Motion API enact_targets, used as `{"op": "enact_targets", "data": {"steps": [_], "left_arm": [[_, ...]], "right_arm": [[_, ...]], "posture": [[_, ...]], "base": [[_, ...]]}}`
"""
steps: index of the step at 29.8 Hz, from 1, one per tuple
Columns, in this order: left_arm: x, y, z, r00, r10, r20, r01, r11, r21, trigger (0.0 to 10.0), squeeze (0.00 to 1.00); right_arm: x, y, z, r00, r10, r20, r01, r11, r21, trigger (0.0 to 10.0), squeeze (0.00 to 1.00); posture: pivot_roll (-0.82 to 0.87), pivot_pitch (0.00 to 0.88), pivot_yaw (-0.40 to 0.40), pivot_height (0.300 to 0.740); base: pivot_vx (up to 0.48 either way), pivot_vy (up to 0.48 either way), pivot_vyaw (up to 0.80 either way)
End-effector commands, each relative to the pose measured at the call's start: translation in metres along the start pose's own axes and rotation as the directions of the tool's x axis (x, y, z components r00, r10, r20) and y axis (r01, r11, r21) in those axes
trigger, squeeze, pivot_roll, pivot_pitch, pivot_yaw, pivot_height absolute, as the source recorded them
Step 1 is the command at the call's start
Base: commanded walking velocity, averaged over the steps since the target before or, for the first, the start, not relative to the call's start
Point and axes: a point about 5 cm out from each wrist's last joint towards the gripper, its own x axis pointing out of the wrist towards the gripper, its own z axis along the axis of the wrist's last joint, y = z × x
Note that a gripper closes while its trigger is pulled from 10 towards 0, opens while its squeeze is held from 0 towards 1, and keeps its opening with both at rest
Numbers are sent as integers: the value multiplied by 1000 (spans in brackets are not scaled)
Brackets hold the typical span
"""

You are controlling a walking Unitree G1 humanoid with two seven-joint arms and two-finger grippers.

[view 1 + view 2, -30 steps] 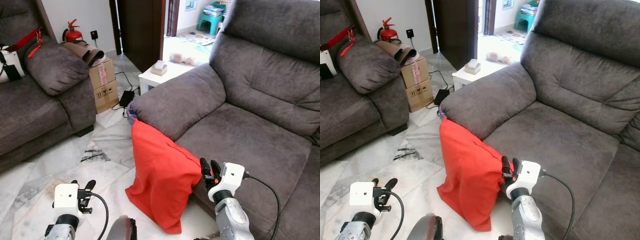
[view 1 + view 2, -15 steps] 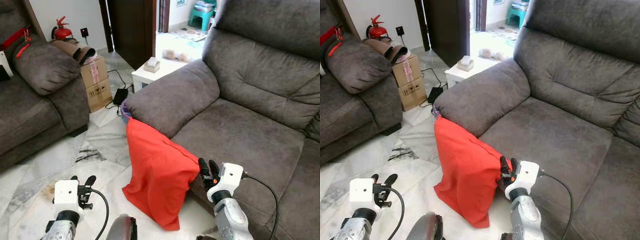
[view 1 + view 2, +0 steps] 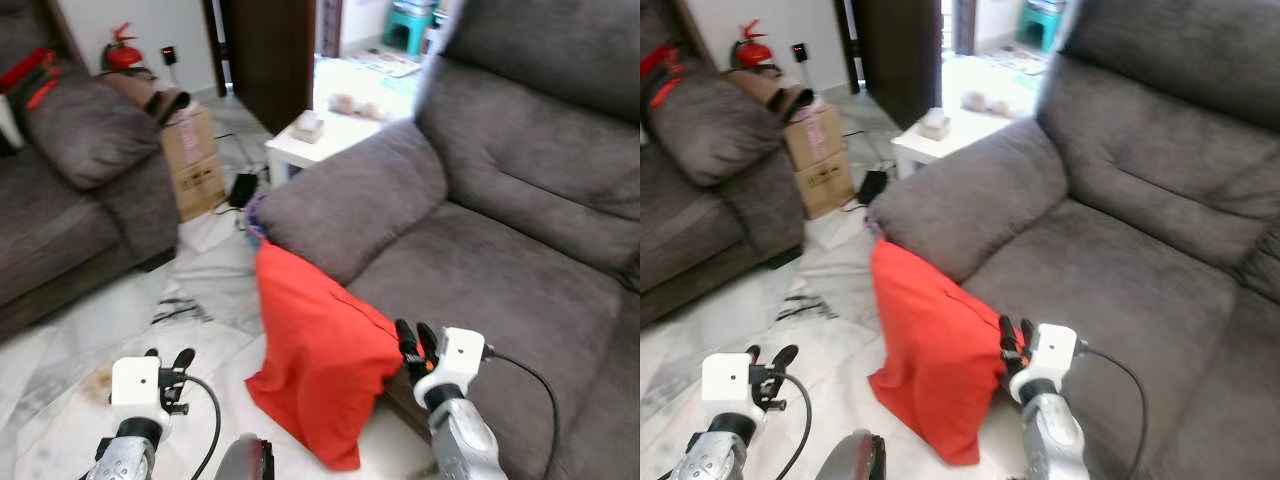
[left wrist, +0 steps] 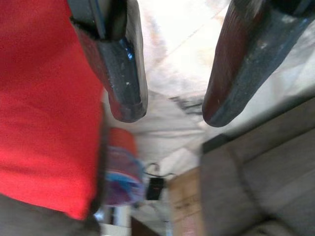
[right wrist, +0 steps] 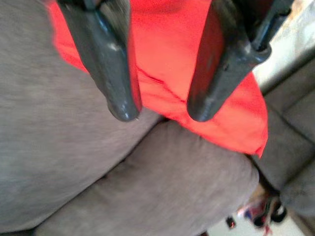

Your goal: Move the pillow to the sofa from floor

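The grey sofa [image 3: 500, 260] fills our right side; the red pillow [image 3: 320, 360] stands on the marble floor [image 3: 60, 350], leaning on the sofa's front below the armrest; our right gripper [image 3: 416, 342], fingers apart, sits at its edge; a one-sided pinch may drag limp cloth; our left gripper [image 3: 167, 362], fingers apart, hangs clear; motion blur hides whether we touch.

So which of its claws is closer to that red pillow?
The right. The right claw sits right at the edge of the red pillow, beside the sofa seat. The left claw hangs over the floor, off to the pillow's left with a gap between.
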Motion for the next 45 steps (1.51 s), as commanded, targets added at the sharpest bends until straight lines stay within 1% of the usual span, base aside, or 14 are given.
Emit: {"op": "enact_targets", "data": {"steps": [1,15,19,20,24,28,29,30,31,34,39,41,42,45], "left_arm": [[-5,6,-6,999,22,-29,-22,1000,-6,10000,0],[-14,-1,-22,991,-75,-107,82,995,62,10000,0],[-21,16,-37,985,8,-173,17,990,142,10000,0],[-23,18,-49,970,22,-243,18,987,161,10000,0],[-37,22,-70,947,38,-319,16,986,165,10000,0],[-40,25,-72,946,61,-320,-11,987,158,10000,0],[-40,25,-70,948,61,-312,-10,987,161,10000,0],[-40,25,-70,948,61,-312,-10,987,161,10000,0],[-40,26,-71,949,65,-309,-14,986,164,10000,0],[-39,27,-71,951,67,-301,-19,987,159,10000,0],[-37,22,-70,956,38,-290,4,990,140,10000,0],[-37,22,-70,956,35,-290,5,990,138,10000,0],[-36,20,-70,958,26,-287,14,990,137,10000,0],[-35,19,-69,960,18,-278,20,991,135,10000,0]], "right_arm": [[2,7,1,1000,23,7,-23,1000,4,10000,0],[3,-1,2,1000,4,2,-4,1000,20,10000,0],[2,-23,-1,998,-56,-41,55,998,-29,10000,0],[2,-28,2,996,-78,-39,77,996,-34,10000,0],[6,-28,8,997,-69,-20,68,997,-30,10000,0],[7,-29,7,999,-25,-44,24,999,-32,10000,0],[7,-29,5,998,1,-57,-2,1000,-27,10000,157],[7,-29,5,998,1,-57,-2,1000,-27,10000,157],[7,-28,4,996,45,-78,-48,998,-34,10000,1000],[6,-25,1,966,201,-164,-214,974,-67,10000,1000],[5,-31,3,925,287,-249,-327,935,-139,10000,1000],[5,-33,2,907,297,-299,-358,917,-175,10000,1000],[5,-37,1,899,275,-341,-369,894,-252,10000,1000],[7,-40,4,907,249,-339,-354,887,-296,10000,1000]], "posture": [[55,134,19,618],[58,130,19,618],[66,127,16,618],[67,127,17,618],[53,130,20,618],[63,132,18,618],[66,133,18,618],[66,133,18,618],[67,134,17,618],[67,134,17,618],[66,133,18,618],[64,134,18,618],[66,134,18,618],[66,134,18,618]], "base": [[296,0,800],[64,0,0],[0,0,0],[0,0,0],[0,0,0],[0,0,0],[0,0,0],[0,0,0],[0,0,0],[0,0,0],[0,0,0],[0,0,0],[0,0,0],[0,0,0]]}}
